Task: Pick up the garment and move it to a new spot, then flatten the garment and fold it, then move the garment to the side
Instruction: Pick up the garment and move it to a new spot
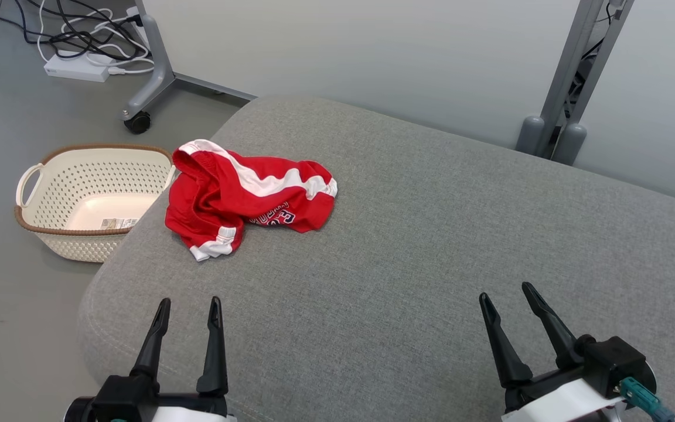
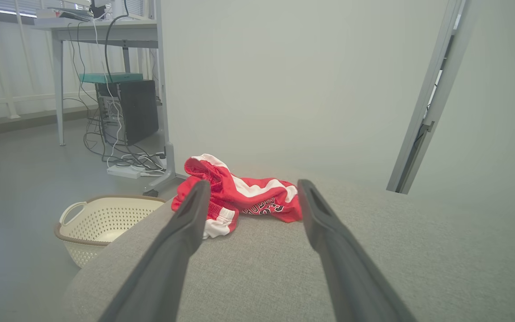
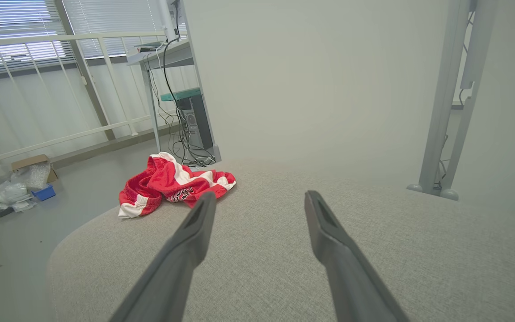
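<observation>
The garment [image 1: 244,196] is a crumpled heap of red cloth with white stripes and dark lettering, lying near the far left edge of the grey cushioned surface [image 1: 431,246]. It also lies ahead in the left wrist view as garment [image 2: 248,197] and ahead to the left in the right wrist view as garment [image 3: 172,183]. My left gripper [image 1: 190,308] hovers open at the near left, well short of the cloth, with nothing between its fingers. At the near right my right gripper [image 1: 507,296] is open too and holds nothing.
A cream perforated basket [image 1: 50,217] stands on the floor just left of the cushion's edge. Beyond it are a wheeled stand leg [image 1: 150,88] and cables with a power strip [image 1: 77,67]. A grey frame post [image 1: 572,76] rises at the far right before a pale wall.
</observation>
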